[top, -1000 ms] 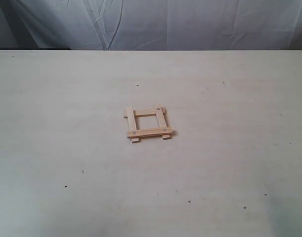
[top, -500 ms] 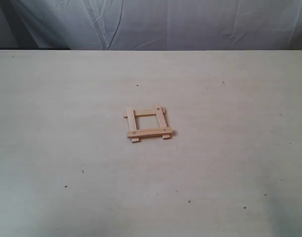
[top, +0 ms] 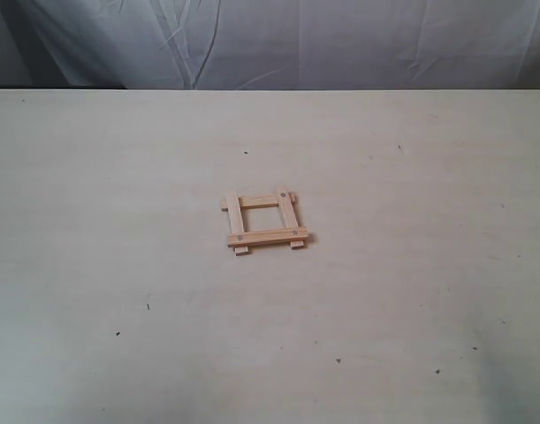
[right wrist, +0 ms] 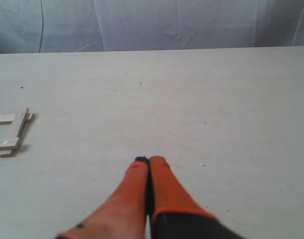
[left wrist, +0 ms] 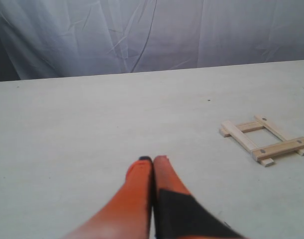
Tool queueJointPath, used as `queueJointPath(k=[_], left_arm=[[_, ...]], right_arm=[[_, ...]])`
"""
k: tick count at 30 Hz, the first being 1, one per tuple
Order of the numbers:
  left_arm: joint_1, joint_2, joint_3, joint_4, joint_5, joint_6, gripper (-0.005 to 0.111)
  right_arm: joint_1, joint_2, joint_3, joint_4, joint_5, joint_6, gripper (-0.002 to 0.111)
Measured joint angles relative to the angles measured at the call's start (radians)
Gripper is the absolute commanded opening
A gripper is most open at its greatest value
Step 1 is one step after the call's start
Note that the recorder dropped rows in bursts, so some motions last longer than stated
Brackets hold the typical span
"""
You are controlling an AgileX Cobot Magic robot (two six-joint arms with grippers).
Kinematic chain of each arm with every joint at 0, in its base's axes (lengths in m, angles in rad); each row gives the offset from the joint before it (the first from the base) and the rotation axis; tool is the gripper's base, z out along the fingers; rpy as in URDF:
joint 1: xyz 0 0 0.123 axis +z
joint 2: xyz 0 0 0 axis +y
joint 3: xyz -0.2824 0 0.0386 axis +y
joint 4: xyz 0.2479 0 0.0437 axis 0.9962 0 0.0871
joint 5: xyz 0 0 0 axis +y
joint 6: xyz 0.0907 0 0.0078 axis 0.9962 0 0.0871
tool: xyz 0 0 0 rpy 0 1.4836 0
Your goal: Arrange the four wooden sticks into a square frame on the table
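**Exterior view.** Square frame lies flat on the counter, about mid-width and slightly toward the far half. It is made of the four wooden sticks, crossed at the corners with short ends projecting. The near stick lies on top of both side sticks. It shows a small dark hole near each end, and the side sticks' tips poke out past it toward the camera. Left stick and right stick run away from the camera, and the far stick closes the square. The frame sits slightly skewed to the counter edge. A few tiny dark specks are scattered on the counter. A wrinkled grey-white cloth backdrop hangs behind the far edge. Neither arm appears in this view.

**Left wrist view.** Left claw has orange fingers pressed together with no gap at the tips and nothing between them. It hangs over bare counter. The square frame is well apart from it, untouched, with all four sticks in place.

**Right wrist view.** Right claw is the same: orange fingers closed tip to tip, holding nothing, over bare counter. Only one corner portion of the square frame shows at the picture edge, well apart from the claw. The rest is cut off.
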Motion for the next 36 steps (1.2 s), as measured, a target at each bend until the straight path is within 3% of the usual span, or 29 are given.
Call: queueJointPath(k=[10,36], left_arm=[[0.049,0.000,0.000,0.040,0.000,0.000,0.000],[0.053,0.000,0.000,0.044,0.000,-0.002,0.000]], right_arm=[[0.000,0.000,0.000,0.000,0.000,0.000,0.000],[0.000,0.000,0.000,0.000,0.000,0.000,0.000]])
